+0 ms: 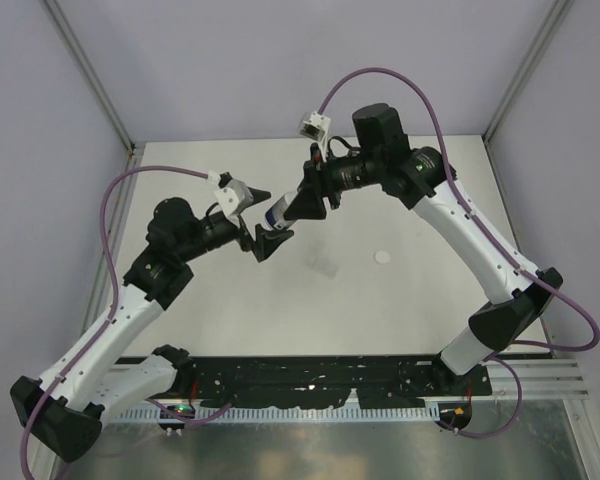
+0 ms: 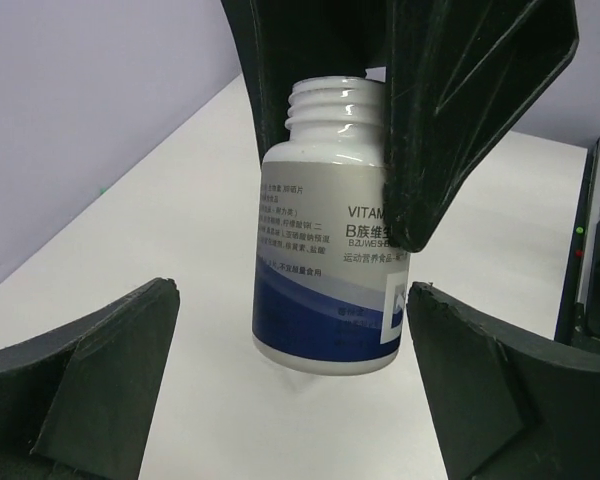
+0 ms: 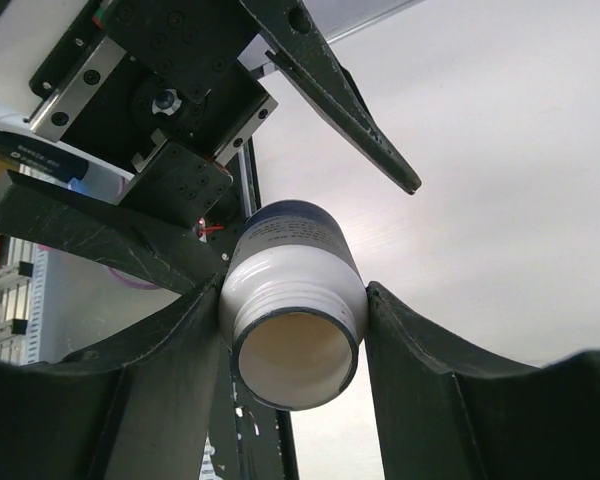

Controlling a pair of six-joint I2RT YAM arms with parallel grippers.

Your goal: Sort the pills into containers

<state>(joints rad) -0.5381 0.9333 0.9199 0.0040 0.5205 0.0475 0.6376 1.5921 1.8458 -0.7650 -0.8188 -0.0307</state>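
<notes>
My right gripper [image 1: 298,205] is shut on the neck end of a small white bottle [image 1: 277,211] with a blue label, held tilted above the table. The bottle has no cap; in the right wrist view its open mouth [image 3: 295,345] faces the camera between my fingers [image 3: 420,380], and no pills show inside. My left gripper [image 1: 270,216] is open, with its fingers [image 2: 100,370] on either side of the bottle's base [image 2: 325,320], not touching it. A round white cap [image 1: 383,257] and a flat clear packet [image 1: 325,267] lie on the table. The orange pills are not visible.
The white table [image 1: 400,310] is walled by grey panels at the back and both sides. A black rail [image 1: 310,380] with the arm bases runs along the near edge. The left gripper's body [image 3: 170,90] hangs close in front of the right wrist camera.
</notes>
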